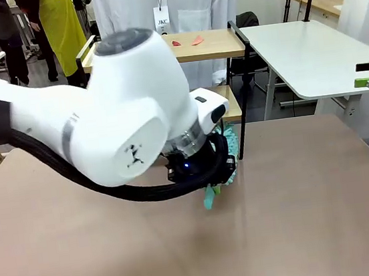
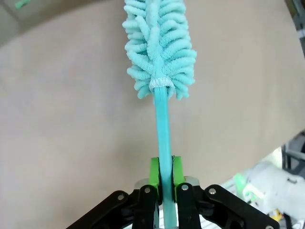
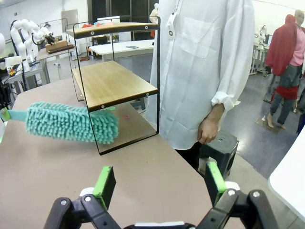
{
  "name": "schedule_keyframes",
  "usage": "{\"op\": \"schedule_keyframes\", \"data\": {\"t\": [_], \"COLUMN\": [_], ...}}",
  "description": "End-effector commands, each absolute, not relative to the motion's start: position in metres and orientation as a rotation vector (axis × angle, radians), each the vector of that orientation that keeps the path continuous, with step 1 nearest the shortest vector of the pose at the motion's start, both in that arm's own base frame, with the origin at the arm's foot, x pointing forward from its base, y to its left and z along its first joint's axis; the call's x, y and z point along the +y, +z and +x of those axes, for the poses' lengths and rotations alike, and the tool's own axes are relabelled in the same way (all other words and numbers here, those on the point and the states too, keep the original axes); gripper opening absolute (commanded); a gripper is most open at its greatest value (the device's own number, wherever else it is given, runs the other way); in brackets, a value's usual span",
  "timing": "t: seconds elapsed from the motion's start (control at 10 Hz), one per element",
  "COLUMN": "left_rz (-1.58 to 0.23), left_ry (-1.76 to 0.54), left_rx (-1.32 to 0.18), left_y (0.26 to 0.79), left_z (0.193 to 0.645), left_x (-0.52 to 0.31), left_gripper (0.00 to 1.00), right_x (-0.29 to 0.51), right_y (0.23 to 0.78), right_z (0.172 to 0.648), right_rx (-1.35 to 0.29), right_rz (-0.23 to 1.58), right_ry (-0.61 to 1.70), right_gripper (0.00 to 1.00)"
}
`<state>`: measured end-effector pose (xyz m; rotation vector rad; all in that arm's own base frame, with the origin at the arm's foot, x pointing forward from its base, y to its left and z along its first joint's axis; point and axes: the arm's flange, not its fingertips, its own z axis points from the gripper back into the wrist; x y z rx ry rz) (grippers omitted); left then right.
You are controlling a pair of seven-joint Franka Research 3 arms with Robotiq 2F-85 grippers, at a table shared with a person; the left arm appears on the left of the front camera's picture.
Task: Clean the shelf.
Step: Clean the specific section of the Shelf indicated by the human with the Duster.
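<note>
Left claw [image 2: 165, 169] clamps the duster [image 2: 159, 52], its head pointing at the shelf [image 3: 114, 83]; right claw [image 3: 160, 183] gapes wide.

The shelf [image 1: 208, 45] stands upright at the far edge of the counter [image 1: 313, 196], near the middle of that edge. Two light wooden boards sit level, one above the other, in a thin black metal frame with raised end rails. The frame's open base rests on the counter. Small red scraps [image 1: 187, 42] lie on the top board.
</note>
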<state>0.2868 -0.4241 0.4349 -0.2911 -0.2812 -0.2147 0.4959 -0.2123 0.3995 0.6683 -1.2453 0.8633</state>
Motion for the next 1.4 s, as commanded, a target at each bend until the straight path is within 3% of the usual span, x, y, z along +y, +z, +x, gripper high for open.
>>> {"op": "schedule_keyframes", "data": {"t": [0.0, 0.7, 1.1, 1.2, 1.3], "left_rz": [-0.241, -0.288, -0.266, -0.218, -0.261], "left_ry": [-0.101, -0.010, 0.016, -0.009, -0.012], "left_rx": [-0.400, -0.440, -0.397, -0.309, -0.383], "left_y": [0.424, 0.371, 0.349, 0.352, 0.350], "left_z": [0.305, 0.367, 0.379, 0.382, 0.378], "left_x": [-0.457, -0.496, -0.502, -0.500, -0.490], "left_gripper": [0.13, 0.13, 0.13, 0.13, 0.13], "right_x": [-0.210, -0.210, -0.210, -0.210, -0.210], "right_y": [0.402, 0.402, 0.402, 0.402, 0.402], "right_z": [0.495, 0.495, 0.495, 0.495, 0.495], "right_rx": [-1.250, -1.250, -1.250, -1.250, -1.250], "right_rz": [0.668, 0.668, 0.668, 0.668, 0.668], "right_ry": [0.865, 0.865, 0.865, 0.865, 0.865], "right_gripper": [1.00, 1.00, 1.00, 1.00, 1.00]}}
